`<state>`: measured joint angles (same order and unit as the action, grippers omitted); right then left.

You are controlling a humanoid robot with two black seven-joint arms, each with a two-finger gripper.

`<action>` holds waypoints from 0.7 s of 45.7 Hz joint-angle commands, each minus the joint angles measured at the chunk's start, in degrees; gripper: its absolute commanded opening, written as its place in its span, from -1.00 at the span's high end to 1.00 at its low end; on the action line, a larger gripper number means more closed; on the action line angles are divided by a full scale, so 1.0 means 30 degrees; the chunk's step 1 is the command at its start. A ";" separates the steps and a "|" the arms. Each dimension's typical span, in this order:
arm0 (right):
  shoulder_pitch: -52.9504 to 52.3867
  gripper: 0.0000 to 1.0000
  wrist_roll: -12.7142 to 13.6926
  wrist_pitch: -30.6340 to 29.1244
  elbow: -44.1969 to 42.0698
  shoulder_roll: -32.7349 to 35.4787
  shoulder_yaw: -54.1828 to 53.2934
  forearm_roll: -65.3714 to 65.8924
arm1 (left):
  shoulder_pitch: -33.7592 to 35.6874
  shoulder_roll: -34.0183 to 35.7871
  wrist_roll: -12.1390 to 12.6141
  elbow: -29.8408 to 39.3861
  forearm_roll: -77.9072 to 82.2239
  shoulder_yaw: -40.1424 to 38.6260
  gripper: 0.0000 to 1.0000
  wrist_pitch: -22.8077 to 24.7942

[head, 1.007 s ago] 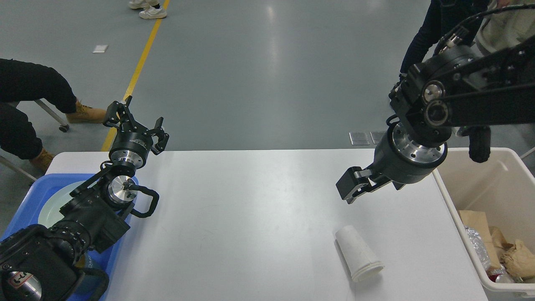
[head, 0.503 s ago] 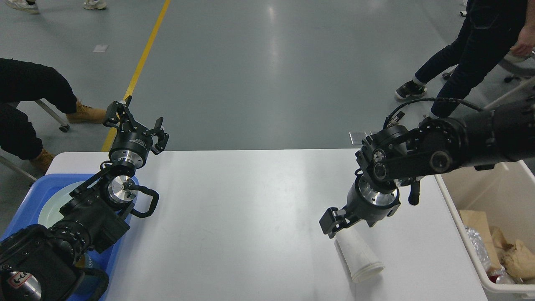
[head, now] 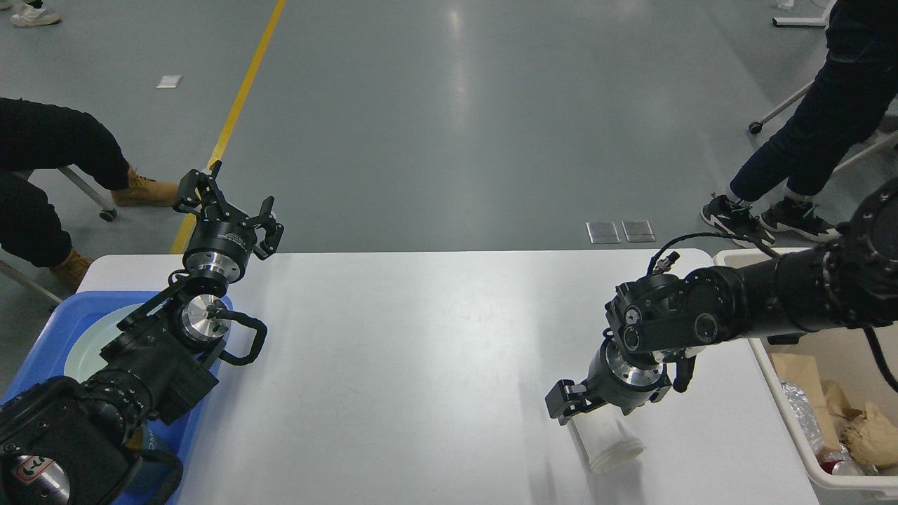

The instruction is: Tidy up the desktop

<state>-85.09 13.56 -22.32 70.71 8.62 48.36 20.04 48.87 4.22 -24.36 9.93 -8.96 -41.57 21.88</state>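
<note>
The desk (head: 421,365), white and wide, fills the near view. A white paper cup (head: 605,443) lies on its side at near right, the right end effector (head: 572,405) down on its closed end; its grip cannot be told. The left end effector (head: 228,207) points forward, level, open and empty, its fingers beyond the blue tray's back edge. A beige bin (head: 828,484) stands at right.

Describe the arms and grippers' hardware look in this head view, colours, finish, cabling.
Both arms are matte black with round, segmented joints. The left gripper has two black skeletal fingers on a black cylinder above a bare silver metal wrist flange, with a looped black cable beside it. The right gripper is also black below a silver flange; a thin black cable arches over its wrist.
</note>
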 commanded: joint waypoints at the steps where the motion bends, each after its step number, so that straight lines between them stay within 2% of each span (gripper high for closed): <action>1: 0.1260 -1.00 -0.0009 -0.0003 -0.1302 -0.0528 -0.0007 0.0028 | 0.0000 0.0001 0.0004 0.0000 -0.0001 0.0000 -0.92 0.0000; 14: 0.2492 -0.96 -0.0009 0.0027 -0.2594 -0.1115 0.0022 0.0028 | 0.0000 0.0001 0.0004 0.0000 -0.0001 0.0000 -0.92 0.0000; 22: 0.3049 -0.39 0.0050 -0.0003 -0.3267 -0.1320 0.0110 0.0028 | 0.0000 0.0001 0.0004 0.0000 -0.0001 0.0000 -0.92 0.0000; 25: 0.3342 -0.25 0.0079 -0.0003 -0.3356 -0.1379 0.0139 0.0028 | 0.0000 0.0001 -0.0025 0.0000 -0.0001 0.0000 -0.92 0.0000; 30: 0.3372 0.54 0.0138 -0.0266 -0.3386 -0.1408 0.0110 -0.0002 | 0.0000 0.0001 0.0004 0.0000 -0.0001 0.0000 -0.92 0.0000; 32: 0.3372 0.79 0.0138 -0.0383 -0.3356 -0.1408 0.0110 -0.0031 | 0.0000 0.0001 0.0004 0.0000 -0.0001 0.0000 -0.92 0.0000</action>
<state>-75.05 13.92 -22.62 60.53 4.45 48.77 20.09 48.87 4.22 -24.35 9.93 -8.96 -41.57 21.88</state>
